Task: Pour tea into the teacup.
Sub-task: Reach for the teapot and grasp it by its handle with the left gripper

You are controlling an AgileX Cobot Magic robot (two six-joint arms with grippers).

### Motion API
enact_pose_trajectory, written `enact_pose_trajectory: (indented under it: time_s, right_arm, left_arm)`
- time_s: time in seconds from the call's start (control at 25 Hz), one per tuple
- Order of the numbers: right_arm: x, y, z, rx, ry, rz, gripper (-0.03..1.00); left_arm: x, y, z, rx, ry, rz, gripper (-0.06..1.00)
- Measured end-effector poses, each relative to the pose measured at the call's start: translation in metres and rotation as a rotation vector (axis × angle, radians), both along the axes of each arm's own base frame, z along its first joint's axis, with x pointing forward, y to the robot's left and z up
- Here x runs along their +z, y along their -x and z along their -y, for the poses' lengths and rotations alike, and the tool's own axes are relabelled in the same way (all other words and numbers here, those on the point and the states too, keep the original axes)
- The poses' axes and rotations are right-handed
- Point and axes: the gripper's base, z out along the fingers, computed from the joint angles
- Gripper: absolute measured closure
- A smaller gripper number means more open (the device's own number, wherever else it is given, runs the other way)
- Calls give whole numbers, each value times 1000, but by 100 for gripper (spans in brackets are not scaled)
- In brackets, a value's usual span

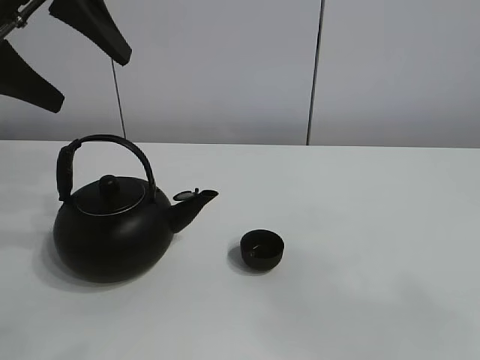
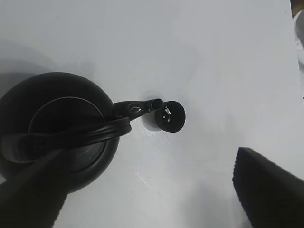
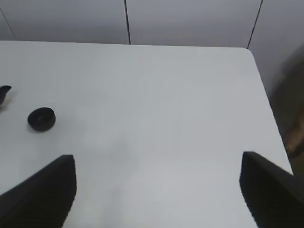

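The small black teacup [image 1: 262, 249] stands on the white table [image 1: 375, 225], just right of the spout of the big black kettle [image 1: 112, 229]. The kettle is upright with its hoop handle raised. My left gripper [image 1: 90, 79] hangs open high above the kettle's handle and touches nothing. From the left wrist, the kettle [image 2: 57, 128] and teacup [image 2: 170, 116] lie below the open left gripper [image 2: 147, 175]; a small glint shows inside the cup, and no stream of tea is visible. My right gripper [image 3: 157, 161] is open over bare table, far right of the teacup [image 3: 41, 118].
A grey panelled wall [image 1: 225, 67] with dark vertical seams rises behind the table. The table's right edge and far corner [image 3: 249, 50] show in the right wrist view, with floor beyond. The kettle's spout tip [image 3: 4, 92] peeks in at that view's edge.
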Motion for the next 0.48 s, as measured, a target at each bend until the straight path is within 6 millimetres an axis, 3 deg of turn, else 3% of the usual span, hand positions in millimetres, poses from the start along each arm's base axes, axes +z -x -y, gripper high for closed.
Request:
enact_pose_trajectory:
  time_s: [0.32, 0.48]
  right_arm:
    - [-36, -17, 4, 21, 36, -196, 33]
    - [-35, -20, 4, 20, 18, -180, 33]
  left_arm:
    - [0, 0, 0, 1, 0, 2, 28]
    - [0, 0, 0, 1, 0, 2, 28]
